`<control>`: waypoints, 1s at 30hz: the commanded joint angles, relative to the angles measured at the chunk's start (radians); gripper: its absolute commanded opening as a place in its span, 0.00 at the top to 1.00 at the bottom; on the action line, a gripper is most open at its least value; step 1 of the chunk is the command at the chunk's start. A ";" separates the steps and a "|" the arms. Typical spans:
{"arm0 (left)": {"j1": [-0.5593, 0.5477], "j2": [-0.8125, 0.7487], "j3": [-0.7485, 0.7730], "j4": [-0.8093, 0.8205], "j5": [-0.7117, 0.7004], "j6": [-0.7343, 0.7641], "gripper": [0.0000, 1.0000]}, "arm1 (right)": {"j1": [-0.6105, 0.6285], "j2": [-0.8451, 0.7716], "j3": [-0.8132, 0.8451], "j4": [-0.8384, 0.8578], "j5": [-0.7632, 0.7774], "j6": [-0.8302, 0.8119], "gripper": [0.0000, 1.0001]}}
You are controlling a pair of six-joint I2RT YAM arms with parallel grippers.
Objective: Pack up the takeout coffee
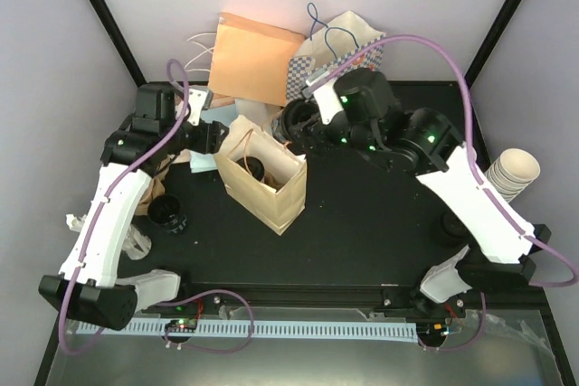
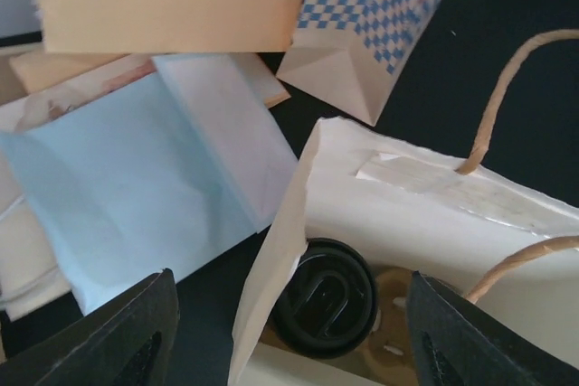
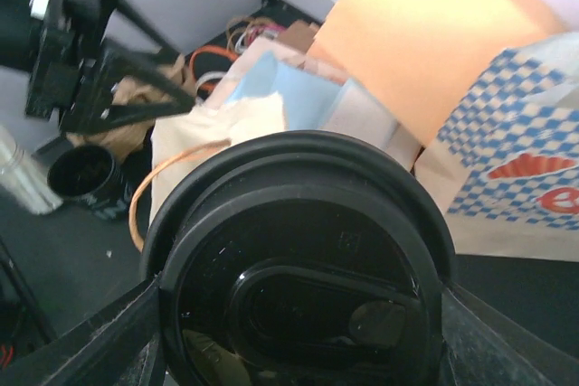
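The takeout coffee (image 2: 324, 309) stands upright inside the kraft paper bag (image 2: 425, 214), low in the frame, straight beneath the left hand (image 2: 294, 343), whose fingers are spread and empty. The right hand (image 3: 298, 350), farther off, clasps another black lid (image 3: 303, 259).

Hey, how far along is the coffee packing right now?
Done: one takeout coffee with a black round plastic lid sits inside the upright brown paper bag, and the left gripper above it is open. In hand: the right gripper appears clamped on a second black round lid; any cup beneath is hidden. Left: getting that one into the bag.
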 commanded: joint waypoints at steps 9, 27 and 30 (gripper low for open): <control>-0.035 0.228 0.191 -0.107 0.079 0.300 0.27 | 0.118 0.151 0.051 -0.129 0.007 -0.001 0.30; -0.098 0.316 0.203 -0.113 0.019 0.343 0.85 | 0.128 0.298 0.080 -0.216 -0.012 0.000 0.32; -0.108 0.326 0.206 -0.111 0.018 0.346 0.97 | 0.128 0.310 0.070 -0.216 -0.020 0.002 0.32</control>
